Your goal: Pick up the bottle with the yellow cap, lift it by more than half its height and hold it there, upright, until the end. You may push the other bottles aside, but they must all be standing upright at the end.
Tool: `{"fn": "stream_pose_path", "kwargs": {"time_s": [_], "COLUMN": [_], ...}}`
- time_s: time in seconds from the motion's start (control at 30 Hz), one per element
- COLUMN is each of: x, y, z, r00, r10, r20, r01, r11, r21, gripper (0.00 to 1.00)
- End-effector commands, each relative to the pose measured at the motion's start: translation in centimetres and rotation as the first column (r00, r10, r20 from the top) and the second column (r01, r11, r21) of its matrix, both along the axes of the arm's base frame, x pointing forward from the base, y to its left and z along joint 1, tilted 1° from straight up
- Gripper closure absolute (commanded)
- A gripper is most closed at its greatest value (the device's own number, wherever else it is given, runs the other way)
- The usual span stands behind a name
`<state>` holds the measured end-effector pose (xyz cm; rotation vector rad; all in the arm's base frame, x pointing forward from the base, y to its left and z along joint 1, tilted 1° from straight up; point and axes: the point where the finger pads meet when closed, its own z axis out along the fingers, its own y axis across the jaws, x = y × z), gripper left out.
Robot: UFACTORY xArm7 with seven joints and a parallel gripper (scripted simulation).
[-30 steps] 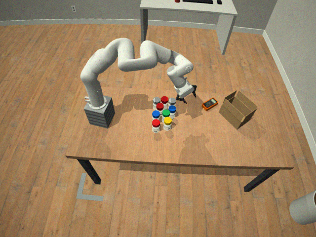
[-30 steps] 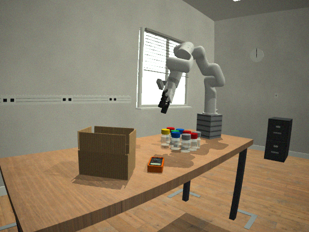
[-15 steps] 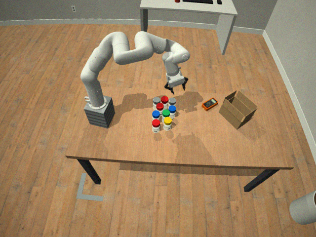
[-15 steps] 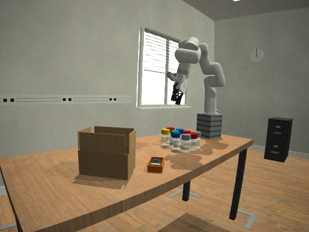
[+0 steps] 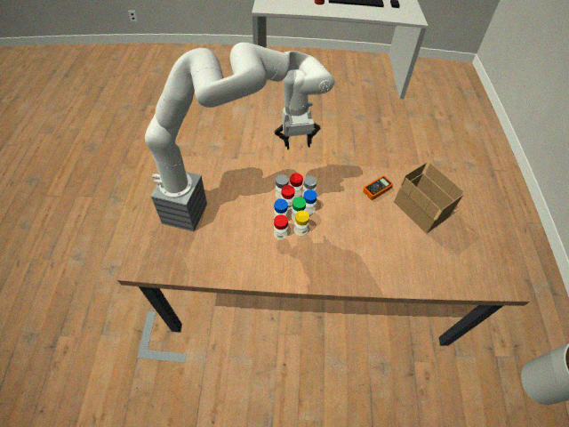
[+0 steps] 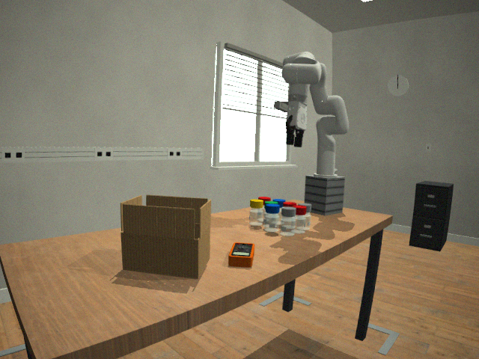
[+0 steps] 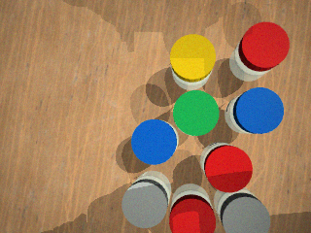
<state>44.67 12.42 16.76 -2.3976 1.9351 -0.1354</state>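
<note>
The yellow-capped bottle (image 5: 301,221) stands upright, long axis vertical, at the cluster's front corner on the surface (image 5: 229,266), beside a red-capped bottle (image 5: 280,226); the green-capped bottle (image 5: 299,205) behind is clearly visible from above. The tool (image 5: 297,139) hangs high above the cluster, fingers wide apart, gripping nothing

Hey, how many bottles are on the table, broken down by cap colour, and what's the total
Red-capped bottles: 3
Blue-capped bottles: 2
Grey-capped bottles: 2
Green-capped bottle: 1
Yellow-capped bottle: 1
Total: 9 bottles
</note>
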Motion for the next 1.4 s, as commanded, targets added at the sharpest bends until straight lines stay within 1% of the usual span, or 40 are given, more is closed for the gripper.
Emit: {"fn": "stream_pose_path", "kwargs": {"time_s": [0.0, 0.13, 0.27, 0.33, 0.37, 1.37], "x": [-2.6, -3.7, -4.1, -4.1, -3.4, -3.4], "y": [0.8, 1.1, 1.3, 1.3, 1.1, 1.1], "z": [1.8, 2.4, 2.7, 2.7, 2.3, 2.3], "r00": [0.998, 0.996, 0.995, 0.995, 0.996, 0.996], "r10": [-0.033, -0.044, -0.049, -0.049, -0.041, -0.041], "r20": [-0.057, -0.081, -0.092, -0.092, -0.076, -0.076], "r01": [0.033, 0.045, 0.051, 0.051, 0.042, 0.042], "r11": [0.999, 0.999, 0.999, 0.999, 0.999, 0.999], "r21": [0.013, 0.017, 0.019, 0.019, 0.015, 0.015], "gripper": [0.21, 0.21, 0.21, 0.21, 0.21, 0.21]}}
